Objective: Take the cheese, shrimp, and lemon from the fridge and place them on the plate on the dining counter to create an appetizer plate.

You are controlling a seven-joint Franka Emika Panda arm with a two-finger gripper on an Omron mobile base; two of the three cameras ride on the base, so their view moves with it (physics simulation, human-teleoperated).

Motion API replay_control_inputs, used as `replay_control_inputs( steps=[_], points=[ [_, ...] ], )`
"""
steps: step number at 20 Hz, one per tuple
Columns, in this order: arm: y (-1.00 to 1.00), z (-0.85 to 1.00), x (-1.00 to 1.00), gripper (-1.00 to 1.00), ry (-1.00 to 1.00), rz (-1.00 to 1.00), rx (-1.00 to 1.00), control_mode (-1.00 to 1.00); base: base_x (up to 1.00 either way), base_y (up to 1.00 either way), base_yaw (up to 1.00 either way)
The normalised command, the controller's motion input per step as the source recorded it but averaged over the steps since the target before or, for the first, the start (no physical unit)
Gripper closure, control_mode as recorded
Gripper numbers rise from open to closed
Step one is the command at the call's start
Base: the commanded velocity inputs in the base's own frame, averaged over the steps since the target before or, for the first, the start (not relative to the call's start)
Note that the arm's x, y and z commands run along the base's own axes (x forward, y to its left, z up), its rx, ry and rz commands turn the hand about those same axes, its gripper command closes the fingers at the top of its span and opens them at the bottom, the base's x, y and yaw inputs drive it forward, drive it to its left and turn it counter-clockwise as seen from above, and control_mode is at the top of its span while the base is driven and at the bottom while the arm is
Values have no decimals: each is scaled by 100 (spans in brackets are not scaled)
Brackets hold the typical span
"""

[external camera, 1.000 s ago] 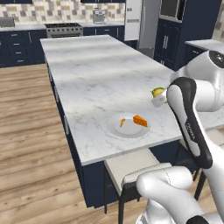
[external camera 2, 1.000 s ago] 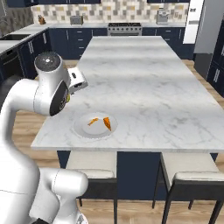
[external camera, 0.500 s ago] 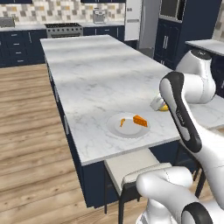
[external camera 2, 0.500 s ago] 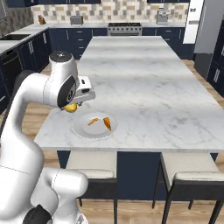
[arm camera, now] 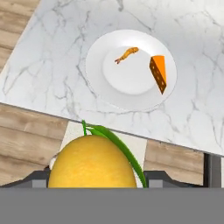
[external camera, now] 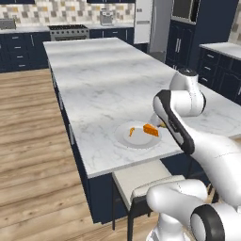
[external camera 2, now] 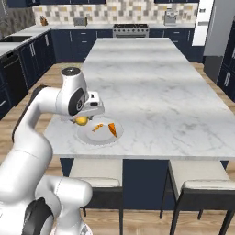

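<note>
lemon (arm camera: 92, 162) clamped in gripper (external camera 2: 81, 120), hanging just beside plate (external camera 2: 87, 137) rim on dining counter (external camera 2: 151, 87); plate centre ahead, between shrimp (arm camera: 126, 54) and cheese (arm camera: 158, 73).

The left base view looks forward and down from behind the arm's left side, along the long white grey-veined marble dining counter (external camera: 108, 80). The right base view does likewise from the right, sharing the round white plate (external camera 2: 87, 136) near the counter's edge. The hand view looks steeply down from close behind the jaws, the plate (arm camera: 98, 57) lying beyond them.
</note>
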Motion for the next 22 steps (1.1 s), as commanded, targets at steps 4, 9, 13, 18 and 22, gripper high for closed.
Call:
replay_control_inputs(
  steps=[4,9,13,18,22],
  points=[
    [0,-55,64,100,9,-2,0,-100,0,0,0],
    [0,-61,54,100,2,0,0,-100,0,0,0],
    [2,-66,47,100,0,0,0,-100,0,0,0],
    [11,-51,54,100,0,-2,0,-100,0,0,0],
    [16,-42,64,100,0,-5,0,-100,0,0,0]
  ],
)
